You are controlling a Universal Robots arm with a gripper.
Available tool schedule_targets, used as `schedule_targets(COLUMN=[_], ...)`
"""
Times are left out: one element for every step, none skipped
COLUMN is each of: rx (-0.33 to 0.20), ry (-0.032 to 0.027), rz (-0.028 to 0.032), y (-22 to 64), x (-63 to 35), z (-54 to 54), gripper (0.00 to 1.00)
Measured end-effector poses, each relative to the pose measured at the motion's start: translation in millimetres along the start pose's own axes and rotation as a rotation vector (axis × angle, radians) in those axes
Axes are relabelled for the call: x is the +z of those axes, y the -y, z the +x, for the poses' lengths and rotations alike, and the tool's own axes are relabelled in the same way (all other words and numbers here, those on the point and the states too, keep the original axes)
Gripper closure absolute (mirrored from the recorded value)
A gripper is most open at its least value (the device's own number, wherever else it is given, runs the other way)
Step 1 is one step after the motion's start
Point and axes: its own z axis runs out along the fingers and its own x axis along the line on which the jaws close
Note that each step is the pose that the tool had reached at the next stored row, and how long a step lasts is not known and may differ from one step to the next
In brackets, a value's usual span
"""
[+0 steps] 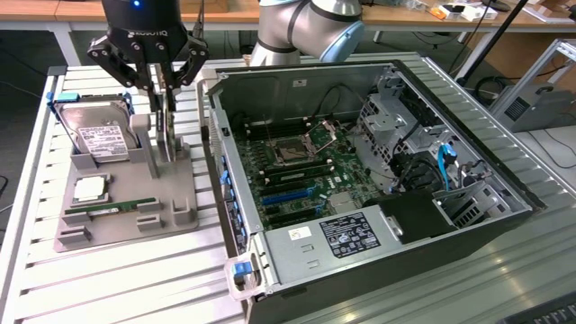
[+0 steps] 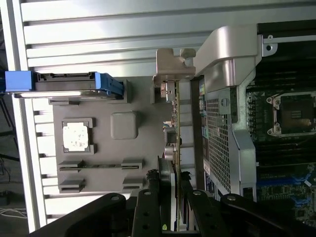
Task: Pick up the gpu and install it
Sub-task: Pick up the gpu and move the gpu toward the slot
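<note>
The gpu [image 1: 164,138], a thin, stiff, light, fragile card standing on edge directly below the tool [image 1: 162,86], is clamped by its upper edge between the fingers.

the scene is evenly lit from above; soft shadows are cast on the table [image 1: 117,270]. glare is seen on its slats; the wrist view's near fingers [image 2: 148,212] are blurred.

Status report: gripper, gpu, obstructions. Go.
Gripper down over the gpu, fingers straddling its top edge. Gpu upright in the gripper, lifted above the grey holder. Open computer case close beside; hard drive on the other side.
</note>
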Motion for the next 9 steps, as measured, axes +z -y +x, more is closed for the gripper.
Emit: schedule_targets(rx=[0.0,0.0,0.0,0.0,0.0,0.0,0.0,0.0,0.0], ry=[-0.0001,0.0,0.0001,0.0,0.0,0.0,0.0,0.0,0.0], rz=[-0.0001,-0.0001,-0.0001,-0.0001,-0.0001,-0.0001,-0.0001,-0.0001,-0.0001], y=[0.0,0.0,0.0,0.0,0.0,0.0,0.0,0.0,0.0], x=[-0.5,-1.3,-2.0,-2.8,-3.3,-3.9,-4.4,-5.0,-5.7], z=[0.0,0.0,0.0,0.0,0.0,0.0,0.0,0.0,0.0], gripper=[0.73,0.73,0.73,0.73,0.73,0.73,0.73,0.73,0.73])
